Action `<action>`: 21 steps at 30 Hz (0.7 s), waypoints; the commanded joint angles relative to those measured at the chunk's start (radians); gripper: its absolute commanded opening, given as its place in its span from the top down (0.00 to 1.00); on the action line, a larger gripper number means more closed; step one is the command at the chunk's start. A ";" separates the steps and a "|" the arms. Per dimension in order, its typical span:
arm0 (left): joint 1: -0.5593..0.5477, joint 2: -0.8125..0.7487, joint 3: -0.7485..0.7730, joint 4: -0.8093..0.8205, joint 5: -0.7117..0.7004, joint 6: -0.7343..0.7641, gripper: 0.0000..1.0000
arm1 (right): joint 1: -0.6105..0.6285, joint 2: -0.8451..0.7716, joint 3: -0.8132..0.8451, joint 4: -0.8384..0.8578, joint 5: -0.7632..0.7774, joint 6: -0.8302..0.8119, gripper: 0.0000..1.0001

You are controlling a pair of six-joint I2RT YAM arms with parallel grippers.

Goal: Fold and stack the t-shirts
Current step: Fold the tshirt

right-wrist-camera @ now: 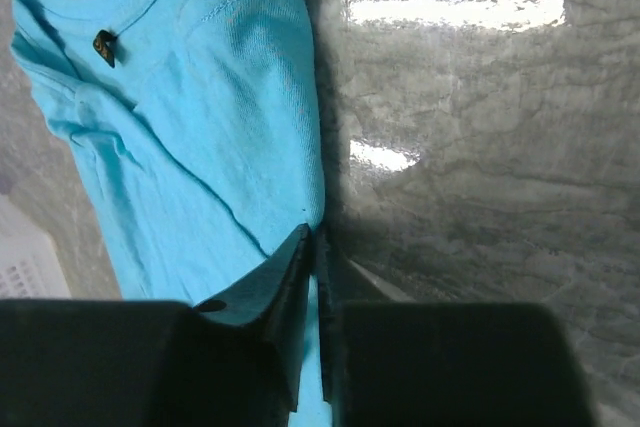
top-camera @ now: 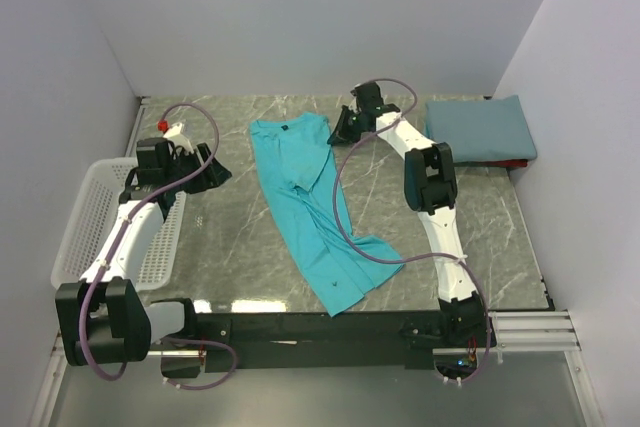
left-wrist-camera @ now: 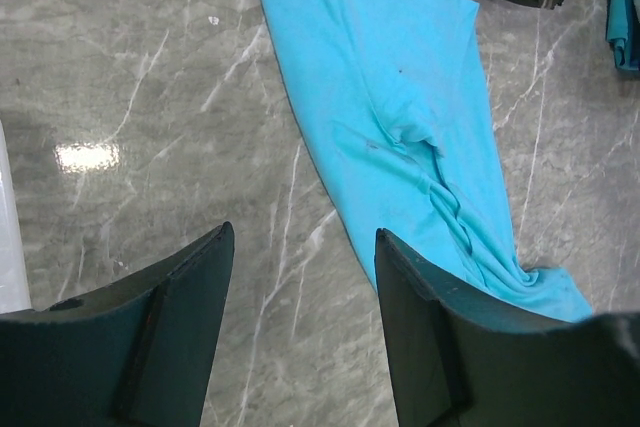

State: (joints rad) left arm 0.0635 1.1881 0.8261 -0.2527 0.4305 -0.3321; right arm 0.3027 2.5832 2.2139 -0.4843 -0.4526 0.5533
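Note:
The teal t-shirt [top-camera: 305, 197] lies stretched out along the middle of the table, collar toward the back and rumpled near the front. My right gripper [top-camera: 345, 127] is at its far right edge. In the right wrist view the right gripper [right-wrist-camera: 318, 237] is shut on the edge of the teal t-shirt [right-wrist-camera: 200, 117], with cloth showing between the fingers. My left gripper [top-camera: 215, 172] hovers left of the shirt. In its own view the left gripper [left-wrist-camera: 303, 237] is open over bare marble, beside the teal t-shirt [left-wrist-camera: 390, 77]. The slate-blue t-shirt [top-camera: 480, 127] sits folded at the back right.
A white mesh basket [top-camera: 90, 217] stands at the table's left edge beside the left arm. Something red [top-camera: 515, 162] peeks out under the folded shirt. White walls close in the back and both sides. A purple cable from the right arm drapes across the teal shirt.

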 commanded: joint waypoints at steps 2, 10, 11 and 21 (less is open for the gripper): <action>0.005 -0.021 0.025 0.036 0.045 0.024 0.36 | 0.013 0.017 0.061 -0.027 0.040 0.002 0.99; 0.004 -0.013 0.016 0.059 0.112 0.038 0.36 | -0.062 0.057 0.228 0.004 0.136 -0.001 1.00; 0.004 0.001 0.016 0.061 0.126 0.039 0.36 | -0.074 0.063 0.260 0.022 0.158 -0.006 1.00; -0.094 0.130 0.044 0.040 0.404 0.077 0.33 | -0.181 -0.079 0.123 0.085 0.232 -0.177 0.55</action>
State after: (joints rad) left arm 0.0364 1.3037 0.8272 -0.2047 0.7208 -0.3012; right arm 0.1356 2.6331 2.4001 -0.4301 -0.2714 0.4603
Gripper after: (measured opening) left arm 0.668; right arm 0.440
